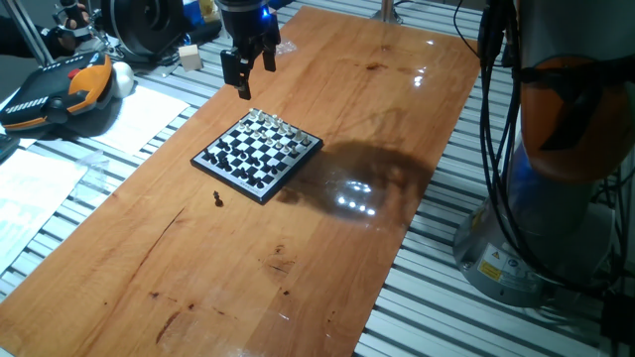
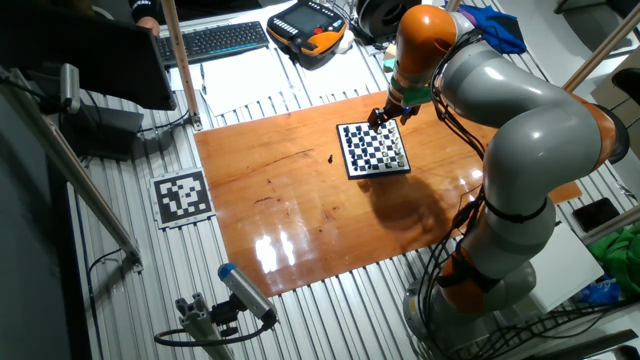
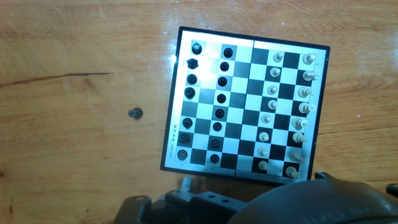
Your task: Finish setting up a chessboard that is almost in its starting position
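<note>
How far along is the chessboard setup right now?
Nearly done. The small black-and-white checkered travel chessboard has its silvery-white pieces and most black pieces lined up. One tiny black piece stands off the board on the wooden table, beside the black side. The claw hangs above the board, holding nothing visible; fetching and placing that piece remains.

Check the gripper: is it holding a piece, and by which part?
Nothing is held. The gripper hangs open above the chessboard; the stray black piece stands on the table.
</note>
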Controlling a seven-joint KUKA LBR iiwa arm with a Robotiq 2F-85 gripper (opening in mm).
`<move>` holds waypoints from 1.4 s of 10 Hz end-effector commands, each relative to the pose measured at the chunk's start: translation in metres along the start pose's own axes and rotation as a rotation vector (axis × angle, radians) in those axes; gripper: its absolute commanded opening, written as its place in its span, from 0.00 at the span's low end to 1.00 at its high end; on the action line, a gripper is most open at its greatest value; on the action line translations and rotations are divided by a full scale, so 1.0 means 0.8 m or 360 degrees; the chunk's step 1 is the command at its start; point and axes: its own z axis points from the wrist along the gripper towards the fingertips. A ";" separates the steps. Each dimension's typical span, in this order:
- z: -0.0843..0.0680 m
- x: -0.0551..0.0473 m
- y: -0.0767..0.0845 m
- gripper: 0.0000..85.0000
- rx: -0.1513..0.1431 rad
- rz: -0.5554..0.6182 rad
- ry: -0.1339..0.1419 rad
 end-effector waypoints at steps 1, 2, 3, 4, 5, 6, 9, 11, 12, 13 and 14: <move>0.000 0.000 0.000 0.00 0.0000 0.0000 0.0000; 0.000 0.000 0.000 0.00 0.0196 -0.0282 0.0054; 0.000 0.000 0.000 0.00 0.0196 -0.0282 0.0054; 0.000 0.000 0.000 0.00 0.0196 -0.0282 0.0054; 0.000 0.000 0.000 0.00 0.0196 -0.0282 0.0054; 0.000 0.000 0.000 0.00 0.0196 -0.0282 0.0054; 0.000 0.000 0.000 0.00 0.0196 -0.0282 0.0054; 0.000 0.000 0.000 0.00 0.0196 -0.0282 0.0057; 0.000 0.000 0.000 0.00 0.0196 -0.0282 0.0057; 0.000 0.000 0.000 0.00 0.0196 -0.0282 0.0057; 0.000 0.000 0.000 0.00 0.0196 -0.0282 0.0057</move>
